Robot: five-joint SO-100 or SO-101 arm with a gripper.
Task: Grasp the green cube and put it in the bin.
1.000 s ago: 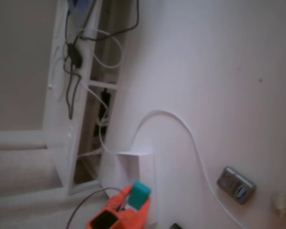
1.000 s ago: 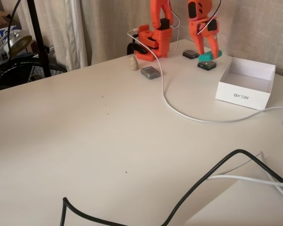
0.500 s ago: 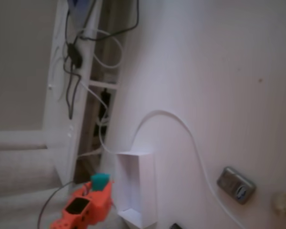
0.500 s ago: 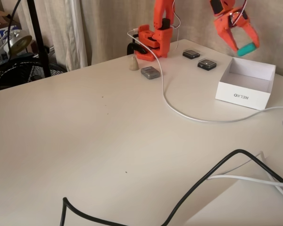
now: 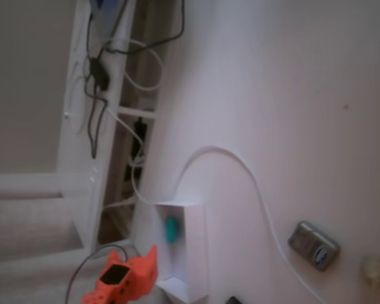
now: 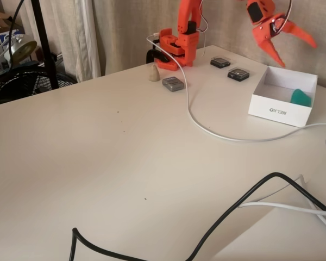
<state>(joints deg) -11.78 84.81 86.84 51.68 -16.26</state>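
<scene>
The green cube (image 6: 301, 98) lies inside the bin (image 6: 277, 112), against its right end wall, in a fixed view from the table's front. My orange gripper (image 6: 294, 50) hangs open above the bin's far side, fingers spread wide and nothing between them. From the other fixed view the green cube (image 5: 171, 229) shows as a teal blur inside the long white bin (image 5: 196, 253), and the gripper (image 5: 134, 254) sits just left of the bin at the bottom edge.
A white cable (image 6: 206, 128) curves across the table past the bin's front. A grey oblong device (image 6: 173, 83), a small beige cone (image 6: 154, 72) and two dark flat devices (image 6: 238, 74) lie near the arm's base (image 6: 176, 46). A black cable (image 6: 233, 209) crosses the near table. A white slatted frame (image 5: 95, 126) holds cables.
The gripper carried the green cube up from the table and over the bin, then opened. The cube has dropped and now lies inside the bin.
</scene>
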